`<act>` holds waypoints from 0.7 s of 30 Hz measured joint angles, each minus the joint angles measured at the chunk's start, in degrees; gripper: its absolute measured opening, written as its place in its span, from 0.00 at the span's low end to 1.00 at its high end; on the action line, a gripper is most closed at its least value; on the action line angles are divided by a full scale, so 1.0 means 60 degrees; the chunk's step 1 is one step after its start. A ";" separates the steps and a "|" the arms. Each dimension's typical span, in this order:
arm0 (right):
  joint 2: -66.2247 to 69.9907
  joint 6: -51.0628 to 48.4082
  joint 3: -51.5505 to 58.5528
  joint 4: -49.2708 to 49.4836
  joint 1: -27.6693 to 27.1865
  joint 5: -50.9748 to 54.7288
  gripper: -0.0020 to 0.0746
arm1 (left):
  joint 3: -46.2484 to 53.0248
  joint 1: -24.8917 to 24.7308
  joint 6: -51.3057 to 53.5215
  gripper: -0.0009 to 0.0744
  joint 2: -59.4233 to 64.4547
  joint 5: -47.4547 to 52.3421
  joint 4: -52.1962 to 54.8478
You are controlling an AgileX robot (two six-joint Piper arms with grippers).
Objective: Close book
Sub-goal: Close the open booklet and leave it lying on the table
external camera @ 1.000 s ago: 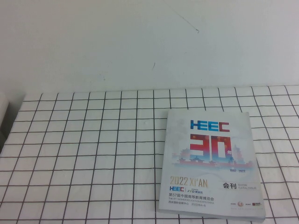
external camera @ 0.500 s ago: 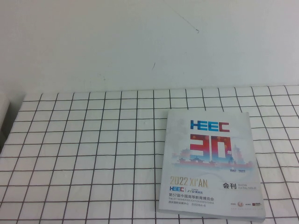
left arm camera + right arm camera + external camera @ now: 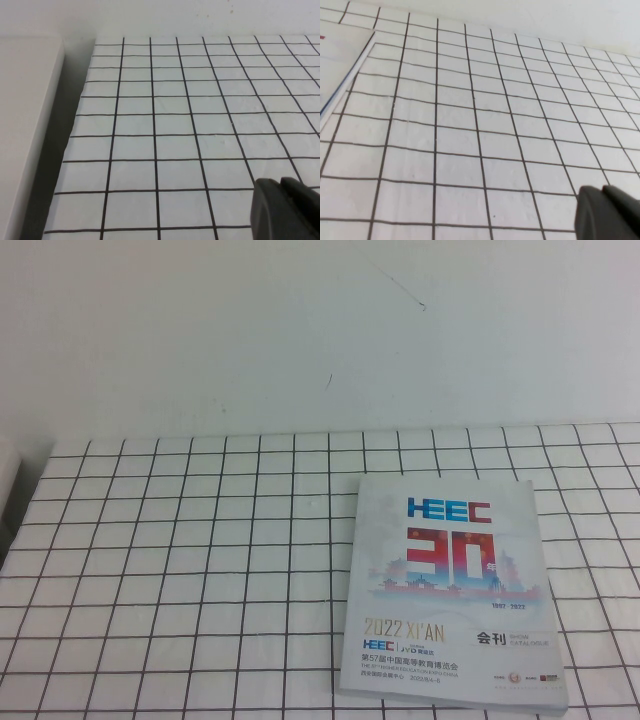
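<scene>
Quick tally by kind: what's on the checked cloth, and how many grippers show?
Book: 1, closed, cover up, on the checked cloth.
Grippers: 2, left gripper and right gripper, each over bare cloth, seen only by its wrist camera.
Total: 3.

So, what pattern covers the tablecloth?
Black grid on white tablecloth, high view. Left gripper and right gripper hover above it.
</scene>
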 joint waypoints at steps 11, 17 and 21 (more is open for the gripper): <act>0.0000 0.0124 0.0038 0.0356 -0.0021 -0.0125 0.02 | 0.0000 0.0000 0.0000 0.01 0.0000 0.0000 0.0000; 0.0000 0.0838 0.0038 0.0377 0.0141 -0.0125 0.02 | 0.0000 0.0000 0.0000 0.01 0.0000 0.0000 0.0000; 0.0000 0.1022 0.0038 0.0381 0.0550 -0.0125 0.02 | 0.0000 0.0000 0.0021 0.01 0.0000 0.0000 0.0000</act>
